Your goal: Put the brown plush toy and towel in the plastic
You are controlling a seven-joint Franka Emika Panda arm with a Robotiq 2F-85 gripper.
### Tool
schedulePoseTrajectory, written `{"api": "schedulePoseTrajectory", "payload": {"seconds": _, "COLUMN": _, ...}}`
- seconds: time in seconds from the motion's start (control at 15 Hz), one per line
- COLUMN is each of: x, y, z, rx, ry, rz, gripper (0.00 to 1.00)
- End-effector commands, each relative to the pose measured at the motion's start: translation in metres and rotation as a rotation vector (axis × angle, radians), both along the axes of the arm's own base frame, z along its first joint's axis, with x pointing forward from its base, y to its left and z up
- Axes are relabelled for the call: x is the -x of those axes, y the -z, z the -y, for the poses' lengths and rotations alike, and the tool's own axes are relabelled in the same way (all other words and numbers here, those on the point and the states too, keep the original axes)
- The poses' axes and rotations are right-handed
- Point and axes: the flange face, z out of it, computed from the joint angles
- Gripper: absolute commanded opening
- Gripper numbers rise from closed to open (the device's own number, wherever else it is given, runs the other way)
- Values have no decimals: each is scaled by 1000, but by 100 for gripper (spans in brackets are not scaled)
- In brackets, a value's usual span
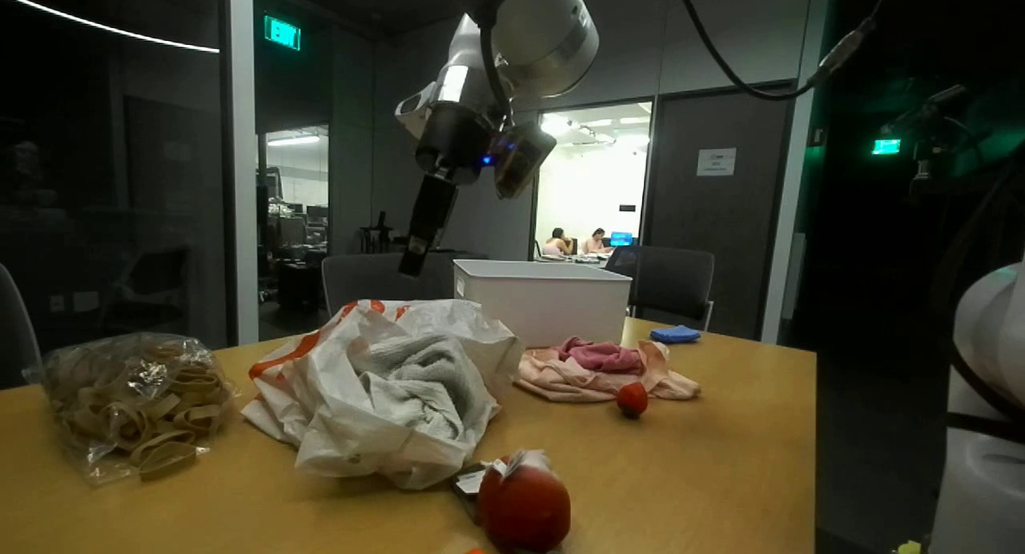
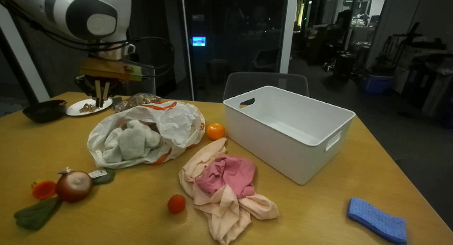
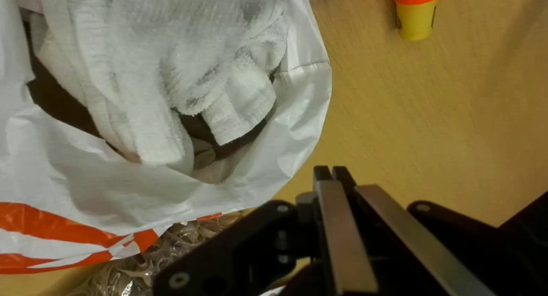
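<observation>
- Inside the plastic bag (image 2: 180, 126), the white towel (image 2: 132, 144) lies in loose folds, showing at the bag's mouth.
- Beneath it, what looks like the brown plush toy (image 3: 60, 100) shows through gaps, mostly hidden.
- Above the counter (image 2: 311, 211), near the bag, the jaws stand almost together, gripping nothing.
- Near the bag, a white bin (image 2: 265, 142) and a pink cloth (image 2: 228, 172) sit on the counter.

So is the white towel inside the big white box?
No, in an exterior view the white towel lies in the open plastic bag, apart from the white box.
</observation>
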Motion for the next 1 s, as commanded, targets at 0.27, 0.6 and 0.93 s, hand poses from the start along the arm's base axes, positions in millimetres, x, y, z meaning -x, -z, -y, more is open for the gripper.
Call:
{"api": "schedulePoseTrajectory", "payload": {"seconds": 0.27, "x": 1, "y": 22, "z": 14, "rx": 82, "ry": 55, "rz": 36, "gripper": 46}}
{"api": "schedulePoseTrajectory", "payload": {"seconds": 0.6, "x": 13, "y": 8, "z": 23, "rx": 144, "ry": 121, "rz": 108, "gripper": 84}}
{"api": "schedulePoseTrajectory", "payload": {"seconds": 0.93, "x": 5, "y": 18, "z": 23, "rx": 137, "ry": 103, "rz": 63, "gripper": 96}}
